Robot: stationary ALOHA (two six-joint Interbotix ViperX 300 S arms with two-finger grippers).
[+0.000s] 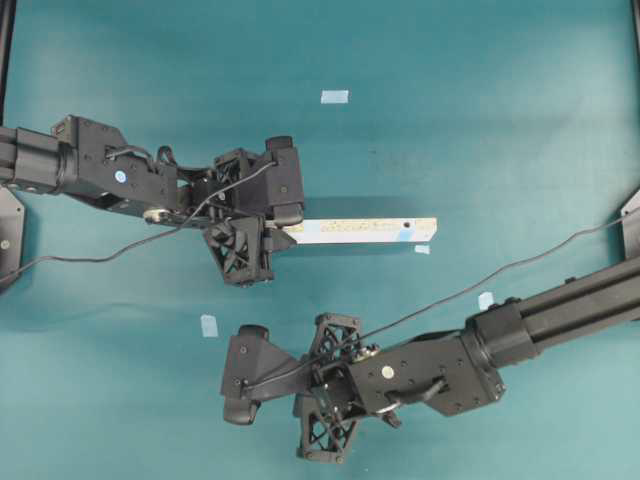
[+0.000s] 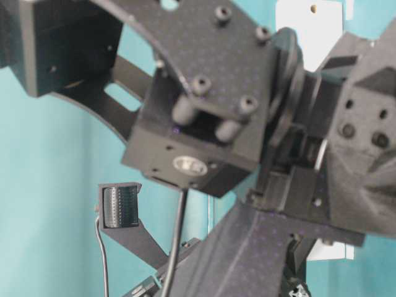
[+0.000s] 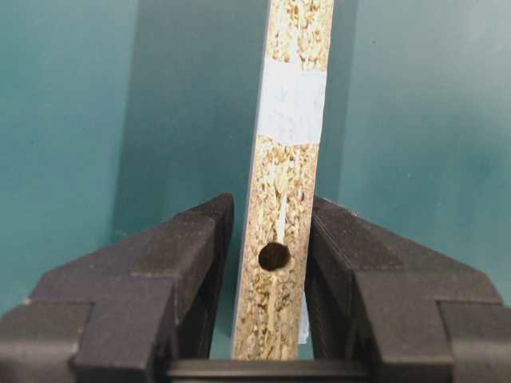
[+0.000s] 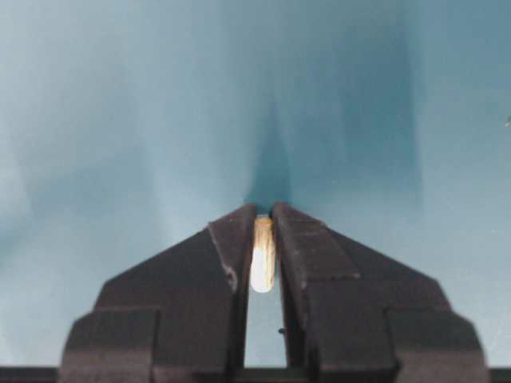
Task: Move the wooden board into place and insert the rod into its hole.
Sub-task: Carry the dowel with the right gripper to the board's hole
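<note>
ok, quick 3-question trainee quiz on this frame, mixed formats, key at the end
1. True or false: the left tool is clamped on the wooden board.
2. What sits between the fingers of the right tool? A) a blue tape square B) the rod C) nothing
3. Fill in: in the left wrist view, the dark round ____ in the board lies between the tool's fingers.

Key
1. True: both fingers press the board's sides, and the overhead view shows the board sticking out from that tool.
2. B: the cream rod is pinched upright between the shut fingers.
3. hole.
</note>
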